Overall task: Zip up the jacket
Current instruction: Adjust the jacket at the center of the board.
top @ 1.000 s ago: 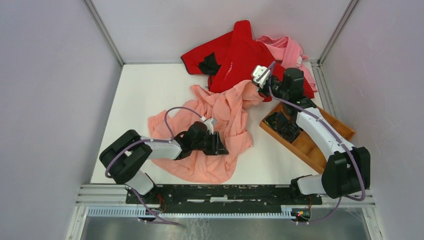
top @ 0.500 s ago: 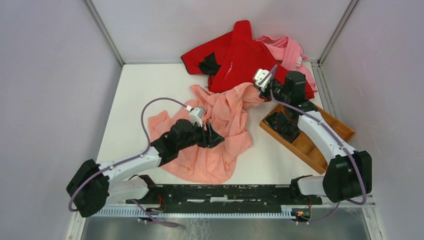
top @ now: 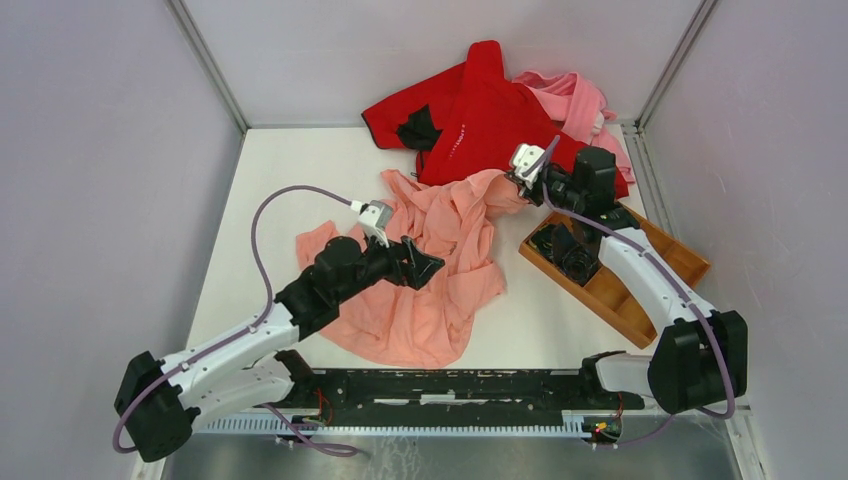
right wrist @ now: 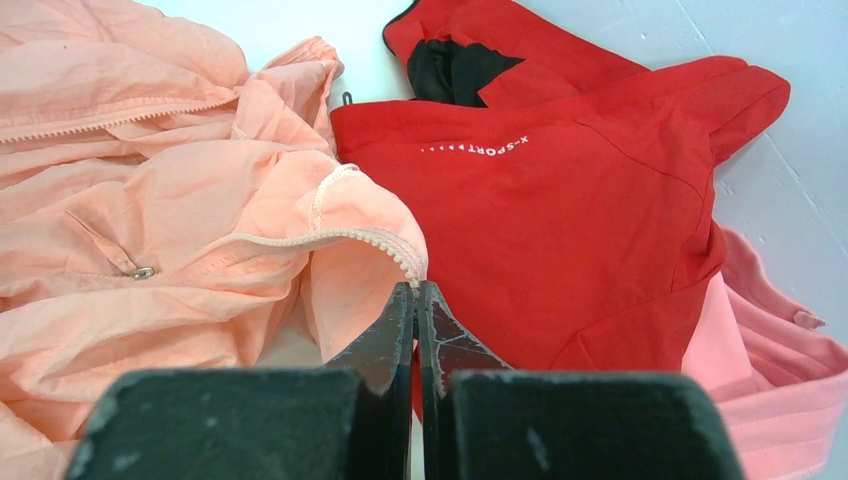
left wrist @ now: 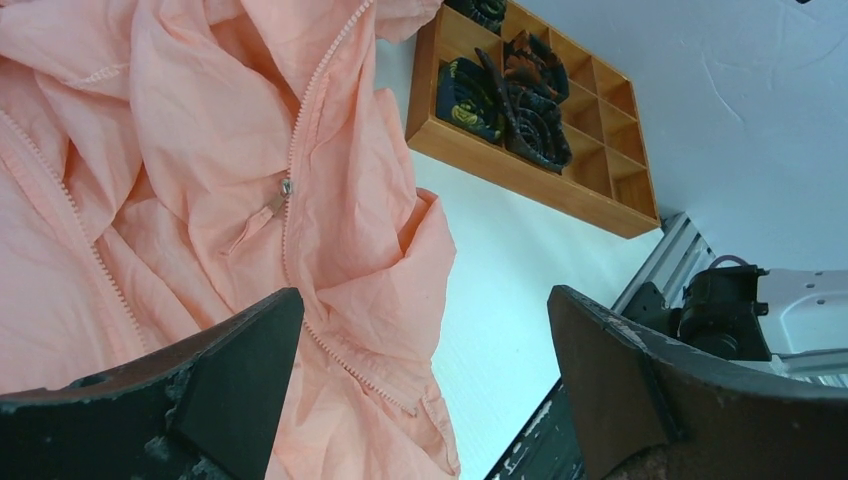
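Observation:
The salmon-pink jacket (top: 440,300) lies crumpled and unzipped in the middle of the table. My left gripper (top: 425,262) hovers over its centre, open wide, with nothing between the fingers. In the left wrist view (left wrist: 422,300) the jaws frame a fold with a zipper track, and a metal zipper pull (left wrist: 286,187) lies farther up the cloth. My right gripper (top: 515,185) is shut on the jacket's far right corner. In the right wrist view (right wrist: 416,285) the tips pinch the end of the toothed zipper edge (right wrist: 370,238), lifted a little over the red garment.
A bright red garment (top: 480,100) and a paler pink one (top: 585,100) are heaped at the back, touching the jacket's top. A wooden compartment tray (top: 640,300) holding dark items (top: 565,250) lies at the right under my right arm. Walls enclose three sides.
My left gripper has opened, let go of the jacket, and reached up and away from its base. The right gripper has shifted slightly toward the front, still holding the corner.

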`<state>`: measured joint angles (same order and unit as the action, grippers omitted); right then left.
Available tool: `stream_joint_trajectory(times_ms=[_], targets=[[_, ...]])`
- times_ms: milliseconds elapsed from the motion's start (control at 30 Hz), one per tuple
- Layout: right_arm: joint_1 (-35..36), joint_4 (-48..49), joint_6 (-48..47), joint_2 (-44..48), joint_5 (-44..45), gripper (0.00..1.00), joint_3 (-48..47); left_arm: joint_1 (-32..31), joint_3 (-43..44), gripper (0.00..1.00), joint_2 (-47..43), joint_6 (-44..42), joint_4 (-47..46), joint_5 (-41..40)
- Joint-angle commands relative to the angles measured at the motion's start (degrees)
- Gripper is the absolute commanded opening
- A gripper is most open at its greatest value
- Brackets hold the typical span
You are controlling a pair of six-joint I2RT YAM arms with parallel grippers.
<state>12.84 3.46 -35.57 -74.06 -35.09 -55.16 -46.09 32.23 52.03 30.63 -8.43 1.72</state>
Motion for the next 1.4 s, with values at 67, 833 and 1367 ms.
stream_joint_trajectory(times_ms=[67, 833, 1367], targets=[[-0.4, 2.4, 1.2, 1.6, -3.0, 0.00, -0.2, 2.4, 5.4, 0.93, 3.1, -6.6, 1.1, 8.7], [-0.6, -0.1, -0.3, 1.6, -6.2, 0.00, -2.4, 10.1, 14.5, 0.73, 36.0, -20.3, -15.2, 24.2], [-0.6, -2.6, -2.2, 0.4, -7.4, 0.00, -4.6, 12.1, 25.8, 0.66, 47.9, -24.5, -18.1, 22.1]])
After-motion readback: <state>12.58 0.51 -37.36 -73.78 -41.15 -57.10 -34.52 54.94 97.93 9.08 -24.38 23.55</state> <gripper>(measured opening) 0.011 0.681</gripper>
